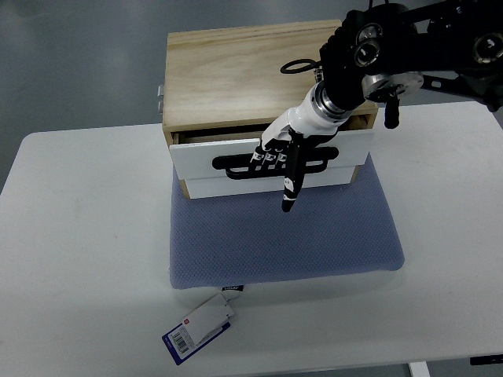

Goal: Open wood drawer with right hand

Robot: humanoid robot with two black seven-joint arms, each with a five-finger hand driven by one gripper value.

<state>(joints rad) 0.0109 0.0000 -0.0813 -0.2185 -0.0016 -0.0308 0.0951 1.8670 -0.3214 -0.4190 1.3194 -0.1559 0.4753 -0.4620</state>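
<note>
A light wooden drawer box [236,71] stands at the back of the white table [78,236], on a blue mesh cushion [283,236]. Its upper white drawer front [196,161] is pulled out a little, with a dark gap behind it. A black handle [322,163] runs across that front. My right hand [279,157] reaches down from the upper right. Three fingers are hooked over the handle, and the thumb points straight down past the lower drawer front [236,187]. The left arm is out of view.
A white and blue tag [200,326] lies on the table by the cushion's front edge. A black cable loop on my right wrist hangs over the box top. A metal bracket [159,98] sticks out from the box's left side. The table's front edge runs near the picture's bottom.
</note>
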